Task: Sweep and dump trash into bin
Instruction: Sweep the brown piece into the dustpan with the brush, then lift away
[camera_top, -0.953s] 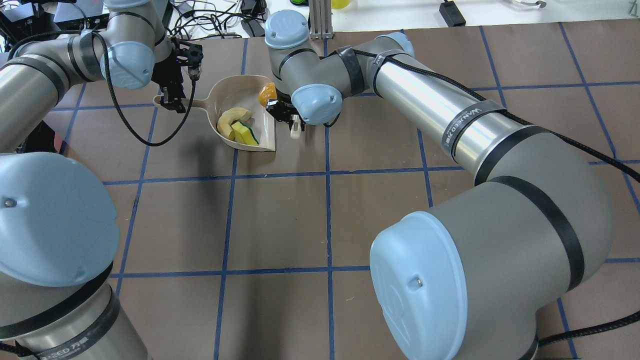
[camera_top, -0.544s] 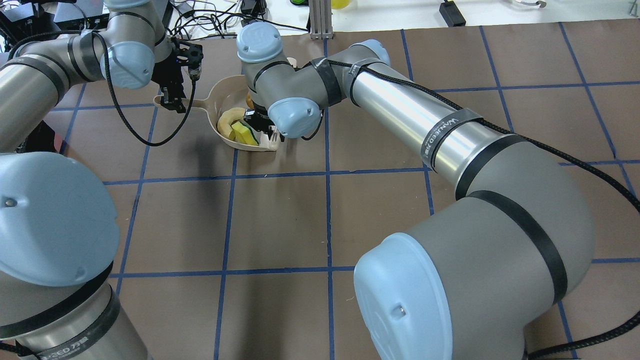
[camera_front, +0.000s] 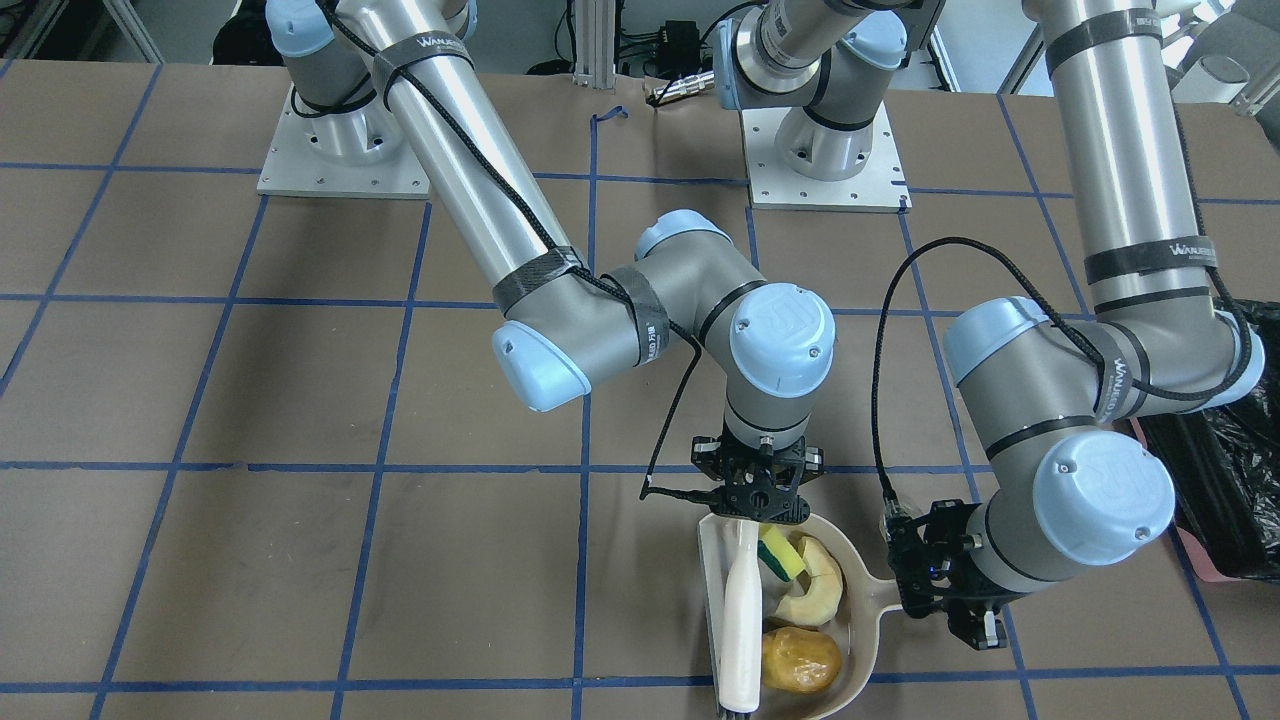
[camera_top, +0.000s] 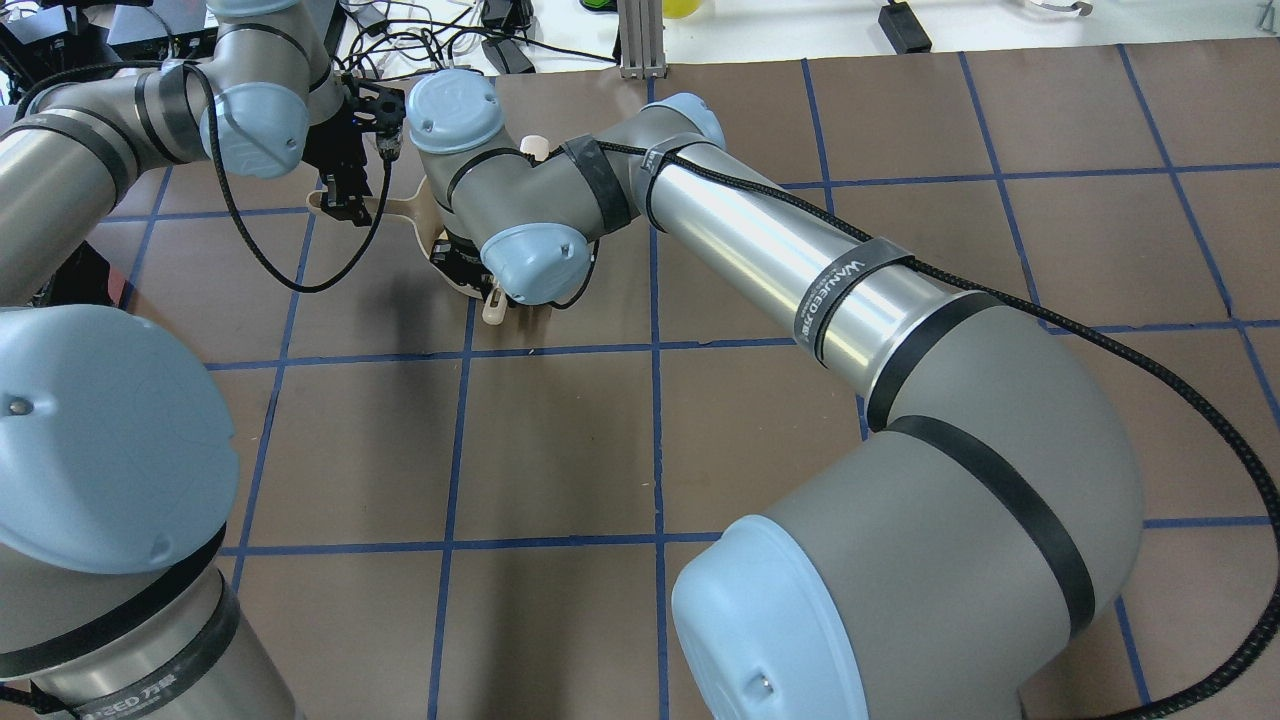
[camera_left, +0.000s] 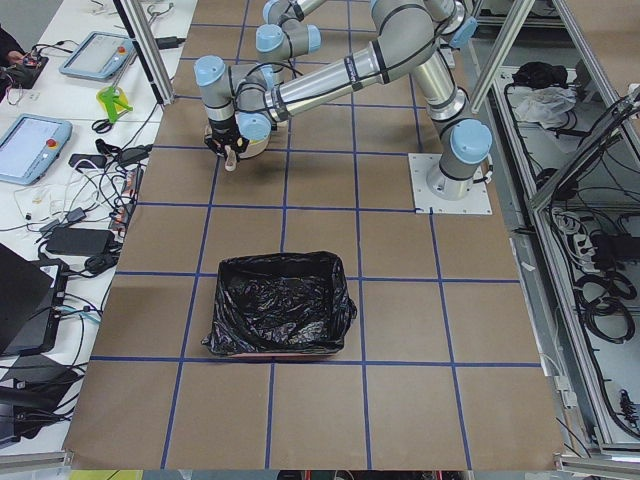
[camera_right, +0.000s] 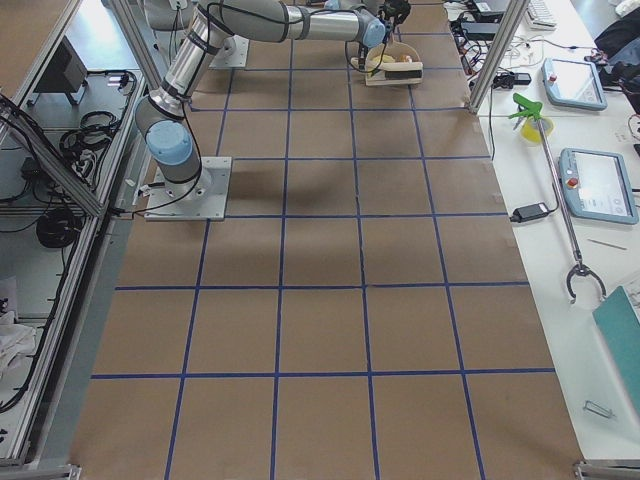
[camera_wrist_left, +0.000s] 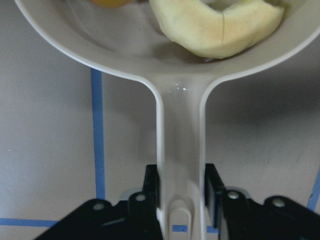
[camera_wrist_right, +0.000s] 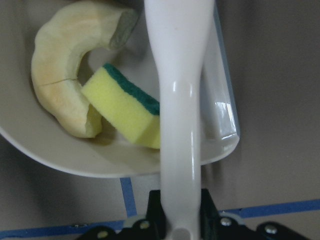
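The beige dustpan (camera_front: 865, 620) holds all three trash items: the golden-brown lump (camera_front: 800, 660), the yellow-and-green sponge (camera_front: 780, 556) and the pale crescent slice (camera_front: 815, 585). My left gripper (camera_front: 935, 590) is shut on the dustpan's handle (camera_wrist_left: 180, 150). My right gripper (camera_front: 752, 495) is shut on a white brush (camera_front: 742, 620) that lies along the pan's open edge. The right wrist view shows the brush handle (camera_wrist_right: 180, 100) beside the sponge (camera_wrist_right: 125, 107) and the slice (camera_wrist_right: 70, 80). In the overhead view my right wrist (camera_top: 470, 270) hides the pan. The black-lined pink bin (camera_left: 280, 315) stands far off on my left.
The bin's black bag (camera_front: 1215, 470) shows at the front view's right edge, beyond my left arm's elbow (camera_front: 1100, 500). The table (camera_top: 640, 440) is brown with blue grid lines. Cables and devices lie past the far edge (camera_top: 450, 40).
My right arm has swept left with the brush, across the dustpan's mouth, and now covers the pan in the overhead view. The golden-brown lump is now hidden there. The left arm has not moved.
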